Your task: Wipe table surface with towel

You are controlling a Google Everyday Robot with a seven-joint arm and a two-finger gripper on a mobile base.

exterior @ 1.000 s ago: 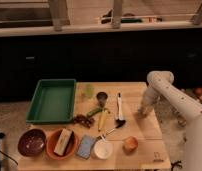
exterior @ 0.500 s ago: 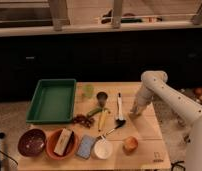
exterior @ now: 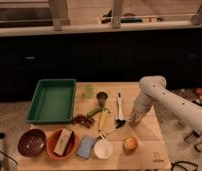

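The table surface (exterior: 149, 131) is a light tan wooden top in the lower middle of the camera view. My white arm comes in from the right, and its gripper (exterior: 135, 119) points down at the table's right part, just right of a spatula (exterior: 120, 107). It is at or very near the wood. A pale grey-blue pad lies at the front, between a bowl and the white cup.
A green tray (exterior: 51, 100) lies at the back left. Two cups (exterior: 89, 91) (exterior: 101, 96), grapes (exterior: 83, 120), a banana (exterior: 102, 119) and a dark ladle (exterior: 113, 129) fill the middle. Along the front stand two bowls (exterior: 31, 142) (exterior: 61, 143), a blue pad (exterior: 85, 147), a white cup (exterior: 103, 149) and an apple (exterior: 130, 144).
My arm has shifted a little left, carrying the gripper over the table's right part closer to the spatula. The other things have not moved.
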